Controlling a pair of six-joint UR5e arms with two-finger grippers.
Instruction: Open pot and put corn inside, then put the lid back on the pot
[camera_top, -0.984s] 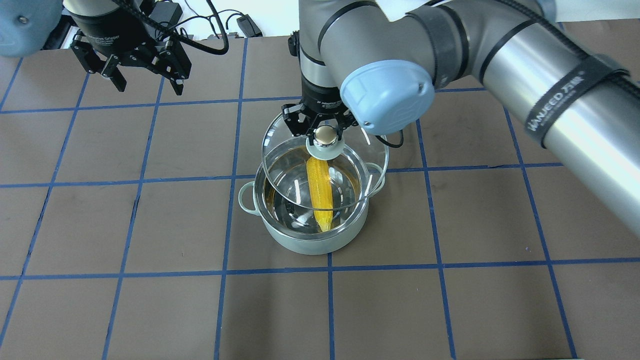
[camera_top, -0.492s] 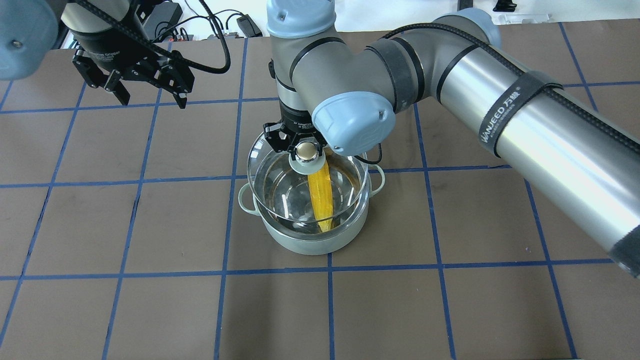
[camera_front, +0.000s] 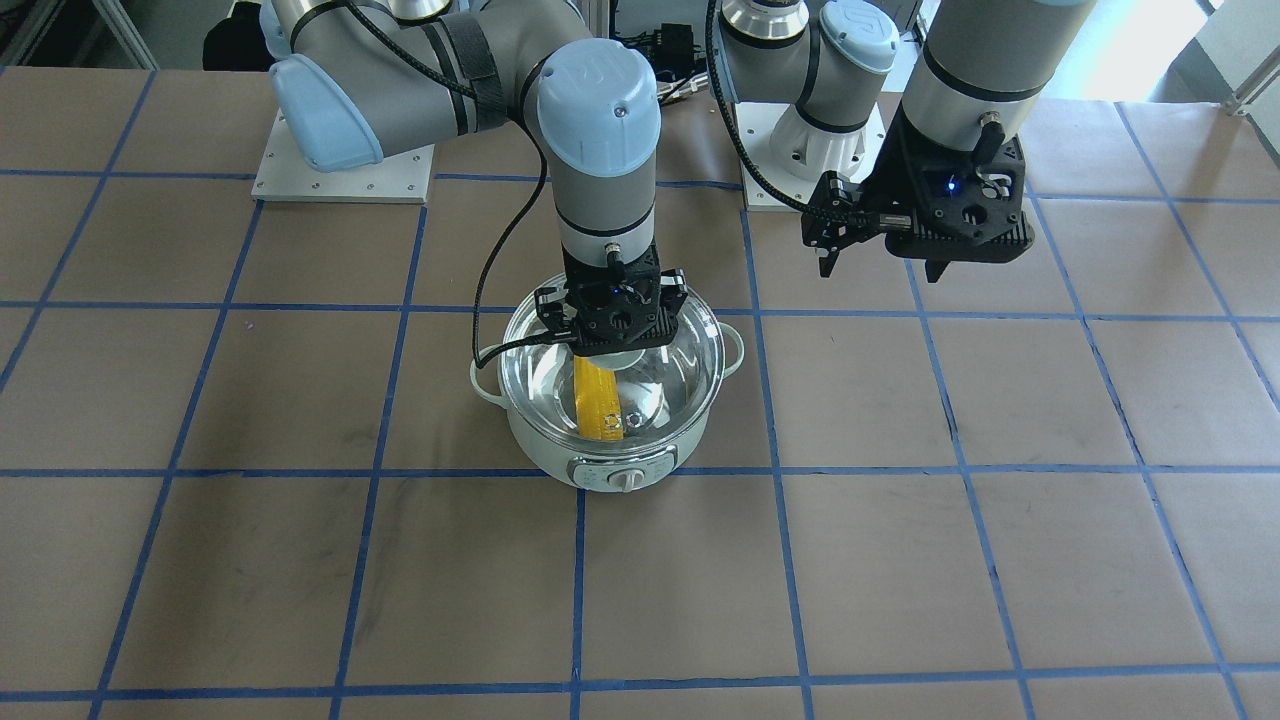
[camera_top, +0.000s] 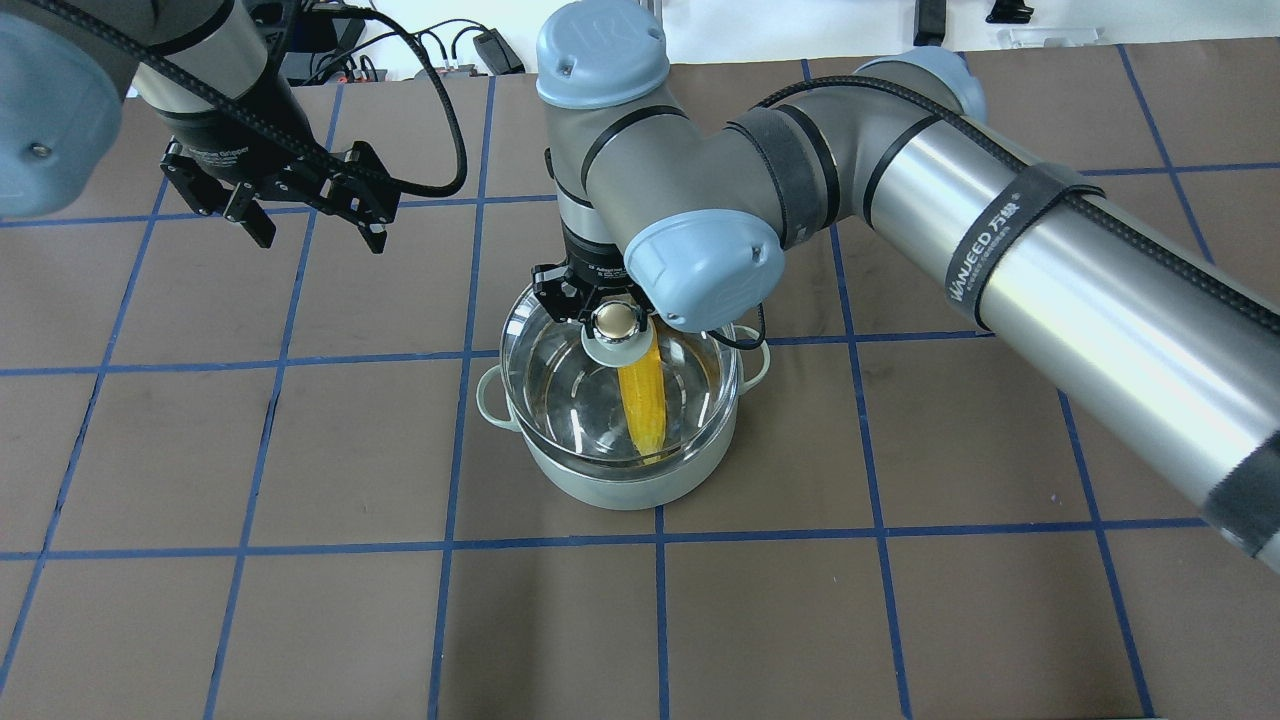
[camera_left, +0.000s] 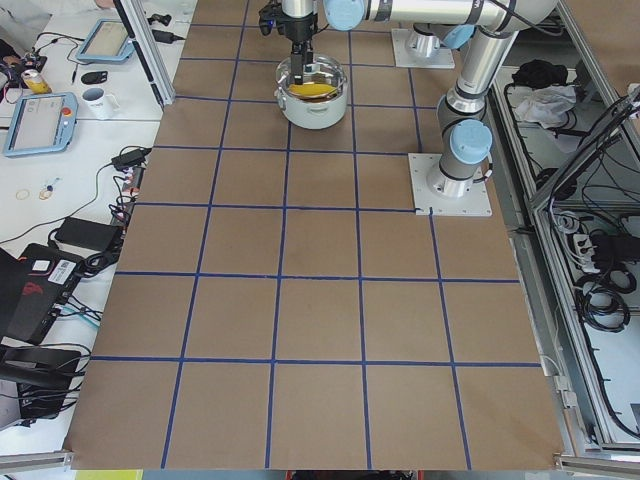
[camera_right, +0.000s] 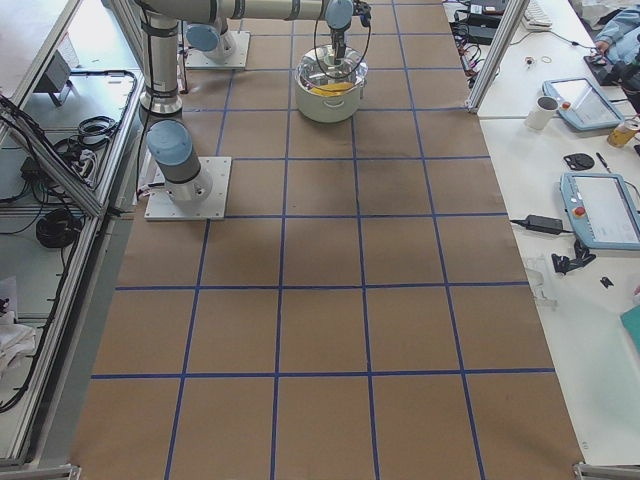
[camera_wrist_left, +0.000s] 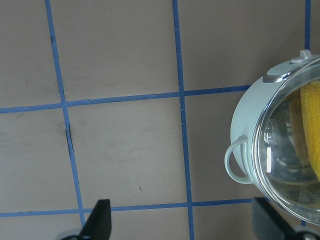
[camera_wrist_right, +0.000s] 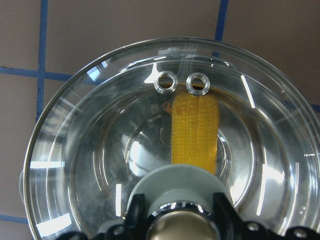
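The lid (camera_top: 565, 375) covers the pot (camera_top: 620, 485) mid-table, with the corn (camera_top: 642, 400) lying inside under the glass. My right gripper (camera_front: 612, 322) is clamped on the lid's knob (camera_wrist_right: 172, 227) from straight above. My left gripper (camera_top: 320, 238) hangs with its jaws spread wide, well apart toward the table's left edge.

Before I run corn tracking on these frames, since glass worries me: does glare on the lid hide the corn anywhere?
Right wrist view: white glare streaks cross the lid, yet the corn reads clearly through it. Overhead view: only short reflections, corn plain. Left wrist view: one bright streak, corn cut by the frame edge. Side views: too small to judge.
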